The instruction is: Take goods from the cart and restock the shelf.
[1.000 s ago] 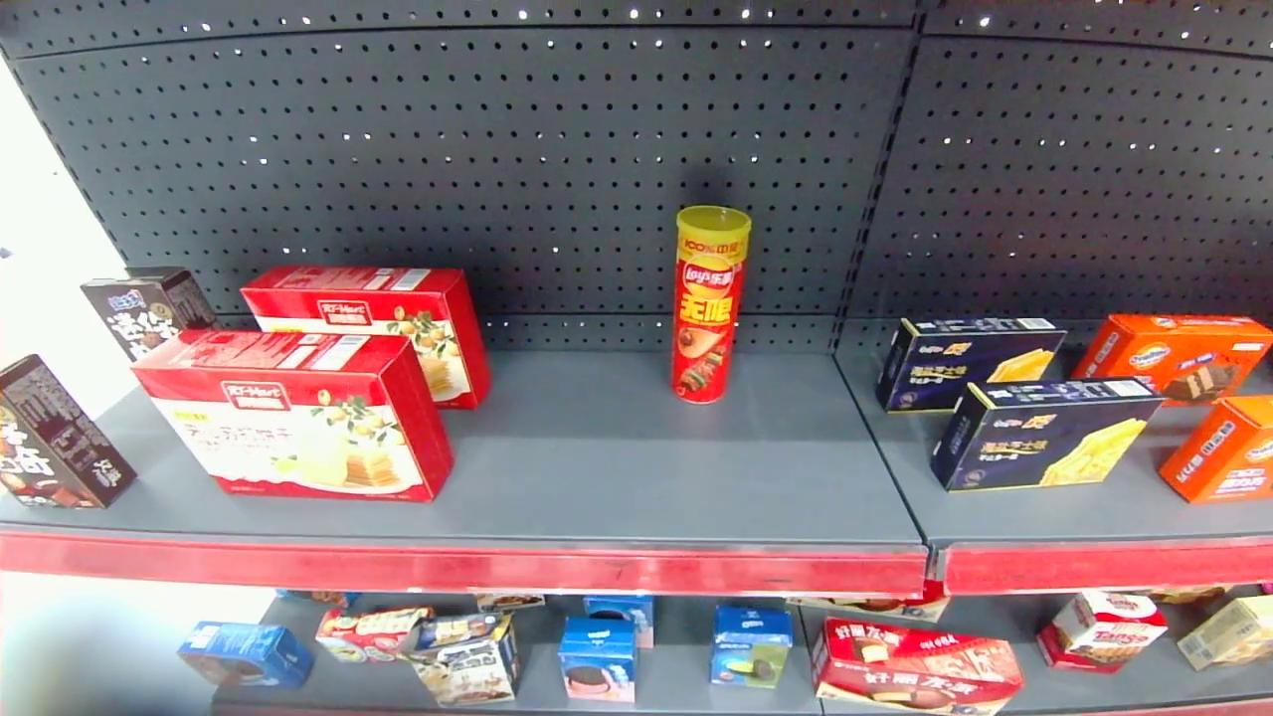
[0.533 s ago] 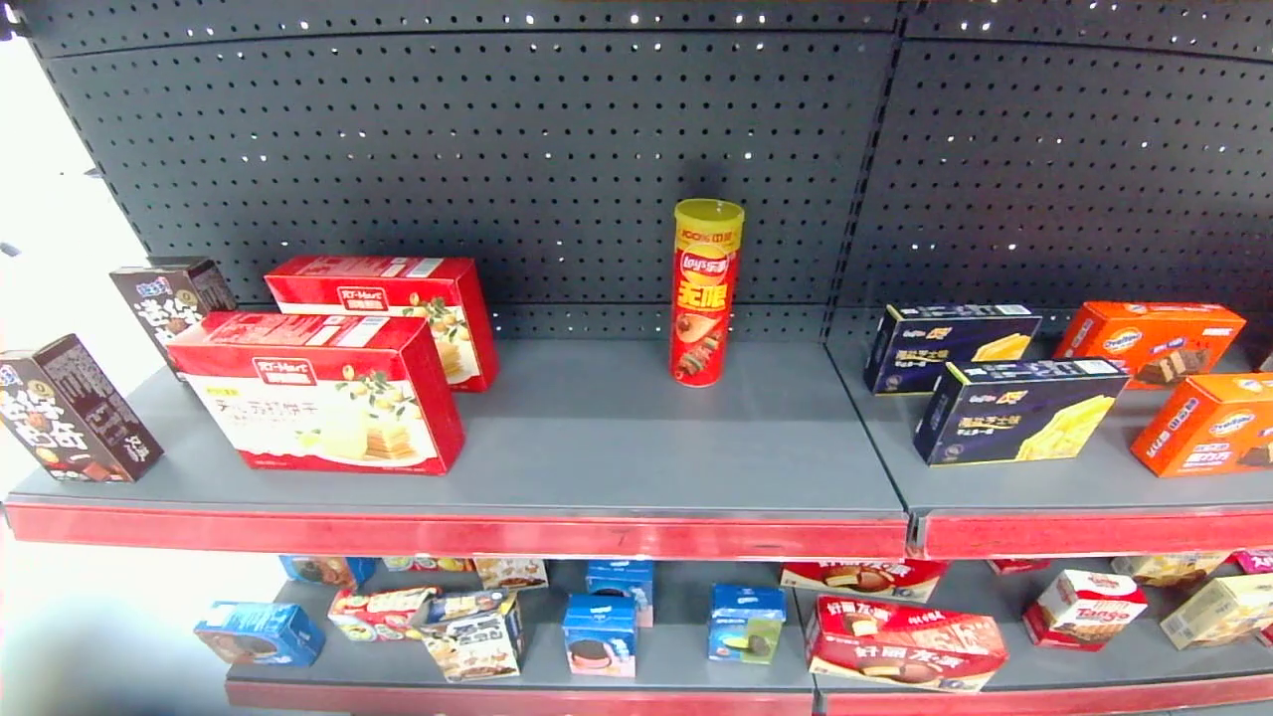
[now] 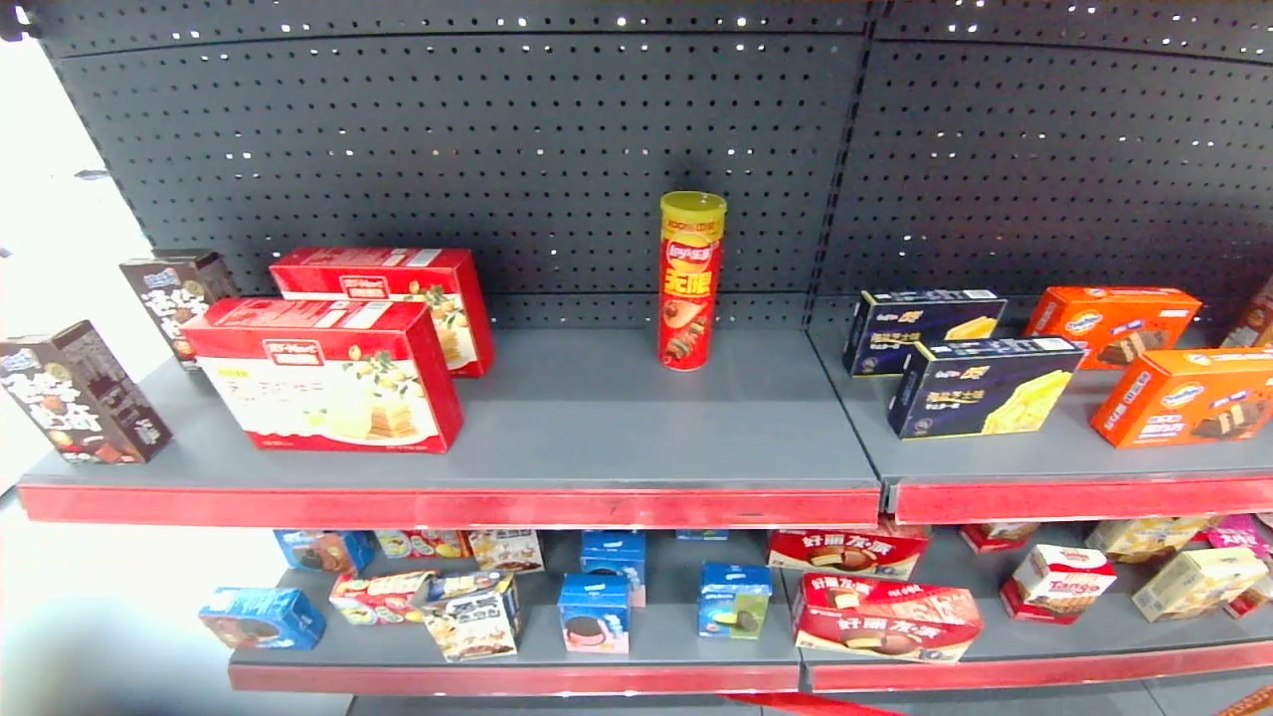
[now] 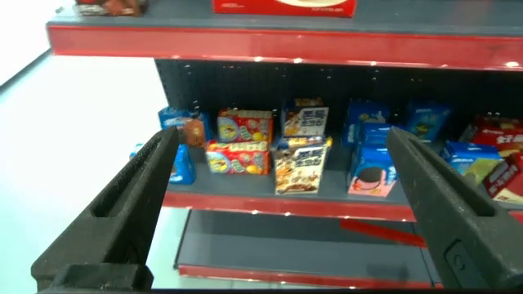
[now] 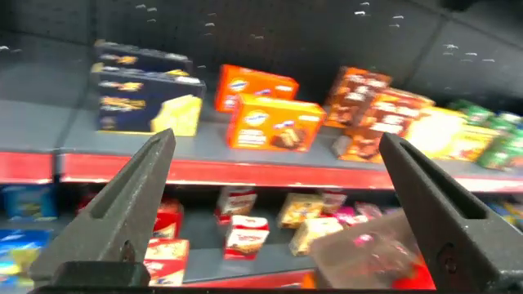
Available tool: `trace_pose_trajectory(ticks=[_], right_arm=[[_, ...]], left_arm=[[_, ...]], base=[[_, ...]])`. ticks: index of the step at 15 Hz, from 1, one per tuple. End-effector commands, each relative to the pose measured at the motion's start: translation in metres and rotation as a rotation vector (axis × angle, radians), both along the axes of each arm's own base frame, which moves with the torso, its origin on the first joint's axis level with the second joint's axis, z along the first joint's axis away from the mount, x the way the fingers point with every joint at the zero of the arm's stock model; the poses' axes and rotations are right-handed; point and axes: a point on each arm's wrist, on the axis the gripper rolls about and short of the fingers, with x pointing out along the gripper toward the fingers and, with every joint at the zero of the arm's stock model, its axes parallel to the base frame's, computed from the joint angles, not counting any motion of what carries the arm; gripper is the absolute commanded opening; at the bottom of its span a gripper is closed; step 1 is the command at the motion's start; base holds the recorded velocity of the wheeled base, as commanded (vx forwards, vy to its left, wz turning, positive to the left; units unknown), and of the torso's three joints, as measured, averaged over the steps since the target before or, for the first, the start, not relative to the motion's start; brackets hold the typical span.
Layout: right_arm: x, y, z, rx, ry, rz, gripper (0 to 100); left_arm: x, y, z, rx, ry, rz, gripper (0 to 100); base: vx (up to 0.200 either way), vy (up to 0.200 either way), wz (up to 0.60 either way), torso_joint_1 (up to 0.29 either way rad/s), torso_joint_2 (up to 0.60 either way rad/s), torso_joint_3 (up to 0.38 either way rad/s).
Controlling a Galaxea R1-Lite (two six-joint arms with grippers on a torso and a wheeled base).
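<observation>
Red, yellow-lidded chip can [image 3: 690, 281]

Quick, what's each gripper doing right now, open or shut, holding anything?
Left gripper: open, holding nothing.
Right gripper: open, holding nothing.

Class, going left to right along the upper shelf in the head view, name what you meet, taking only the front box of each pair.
front brown box → front red box → chip can → front navy box → front orange box
</observation>
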Motion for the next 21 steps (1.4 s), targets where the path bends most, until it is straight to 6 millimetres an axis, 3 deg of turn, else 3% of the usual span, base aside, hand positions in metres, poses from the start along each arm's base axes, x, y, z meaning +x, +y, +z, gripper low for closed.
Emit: trace_pose_trajectory(ticks=[1, 12, 14, 21], right_arm=[[0.0001, -0.0001, 0.0006, 0.000, 0.001, 0.000, 100], [0.0007, -0.0002, -0.0004, -0.002, 0.002, 0.000, 100], [0.0004, 0.0001, 0.0005, -0.004, -0.002, 0.006, 100], [0.0009, -0.0001, -0.0006, -0.003, 0.002, 0.007, 100]], left_arm=[[0.0001, 0.0000, 0.0000, 0.000, 0.002, 0.001, 100], [0.0001, 0.0000, 0.0000, -0.002, 0.001, 0.001, 100], [0.0001, 0.0001, 0.0002, -0.003, 0.000, 0.002, 100], [0.0001, 0.0001, 0.0002, -0.003, 0.000, 0.002, 100]], base=[[0.000, 0.000, -0.60, 0.007, -0.01, 0.007], [0.000, 0.000, -0.60, 0.005, 0.00, 0.002], [0.000, 0.000, 0.00, 0.000, 0.00, 0.000], [0.171, 0.000, 0.00, 0.000, 0.00, 0.003]])
